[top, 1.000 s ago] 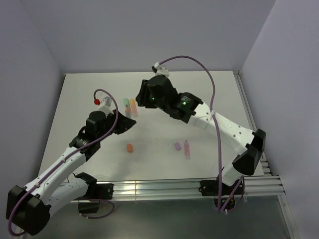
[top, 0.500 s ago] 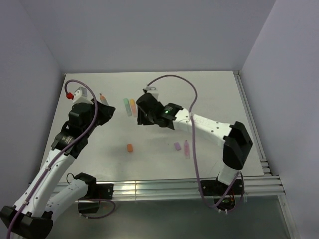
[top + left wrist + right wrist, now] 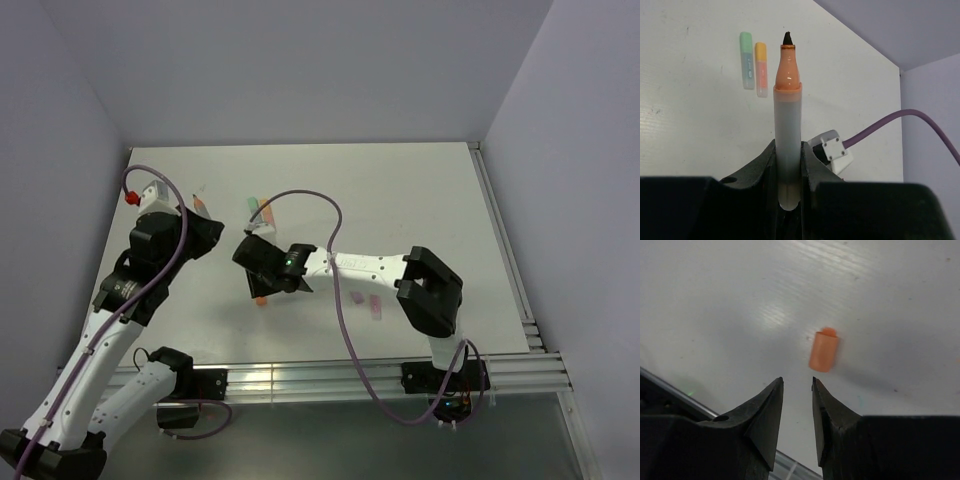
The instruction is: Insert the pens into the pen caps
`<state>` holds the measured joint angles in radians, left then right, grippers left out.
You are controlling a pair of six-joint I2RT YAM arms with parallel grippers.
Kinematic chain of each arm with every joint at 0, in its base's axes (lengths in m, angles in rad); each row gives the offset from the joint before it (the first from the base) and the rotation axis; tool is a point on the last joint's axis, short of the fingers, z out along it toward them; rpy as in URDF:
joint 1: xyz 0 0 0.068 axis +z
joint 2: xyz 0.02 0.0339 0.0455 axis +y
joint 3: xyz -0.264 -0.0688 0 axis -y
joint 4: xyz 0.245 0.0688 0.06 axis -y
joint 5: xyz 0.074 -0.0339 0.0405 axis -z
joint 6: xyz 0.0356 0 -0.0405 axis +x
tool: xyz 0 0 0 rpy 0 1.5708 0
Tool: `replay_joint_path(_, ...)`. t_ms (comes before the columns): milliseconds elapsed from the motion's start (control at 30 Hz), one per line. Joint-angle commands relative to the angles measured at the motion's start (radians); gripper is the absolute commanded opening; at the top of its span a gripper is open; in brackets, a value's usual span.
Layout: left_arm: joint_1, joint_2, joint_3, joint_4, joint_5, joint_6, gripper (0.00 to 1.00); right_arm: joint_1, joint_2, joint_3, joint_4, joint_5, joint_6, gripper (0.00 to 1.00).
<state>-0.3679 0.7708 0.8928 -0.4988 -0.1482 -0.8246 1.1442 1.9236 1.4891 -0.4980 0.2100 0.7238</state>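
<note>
At the left of the overhead view, the left gripper (image 3: 788, 165) is clenched on an orange pen (image 3: 788, 125) above a white table (image 3: 420, 200) enclosed by pale lilac walls (image 3: 300, 70). At centre, the right gripper (image 3: 797, 385) hangs with its jaws slightly parted and empty, near an orange cap (image 3: 823, 350) lying on the table. Further right, a purple cap (image 3: 357, 297) and a pink pen (image 3: 375, 306) lie side by side.

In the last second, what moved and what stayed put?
The right pincer swung from the far middle to the near side and is open just short of the orange cap. The left pincer, shut on an orange pen, pulled back left. The cap and the lying pens stayed put.
</note>
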Motion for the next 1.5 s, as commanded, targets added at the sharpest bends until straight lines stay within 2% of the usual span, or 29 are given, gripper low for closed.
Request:
replay_joint_path(0, 0.004, -0.025, 0.037, -0.003, -0.013, 0.016, 0.0, 0.023, -0.003, 0.019, 0.119, -0.05, 0.005, 0.37)
replay_joint_path(267, 0.004, -0.042, 0.054, -0.012, -0.019, 0.03, 0.0, 0.032, 0.113, 0.091, 0.147, -0.12, -0.001, 0.19)
replay_joint_path(467, 0.004, -0.048, 0.058, -0.009, -0.014, 0.033, 0.0, 0.029, 0.172, 0.102, 0.18, -0.089, -0.001, 0.11)
replay_joint_path(967, 0.004, -0.048, 0.029, 0.019, 0.006, 0.028, 0.01, -0.001, 0.192, 0.002, 0.23, -0.026, 0.043, 0.08)
replay_joint_path(1467, 0.004, -0.042, 0.021, 0.022, 0.002, 0.028, 0.0, -0.029, 0.04, -0.188, 0.19, 0.043, 0.035, 0.07)
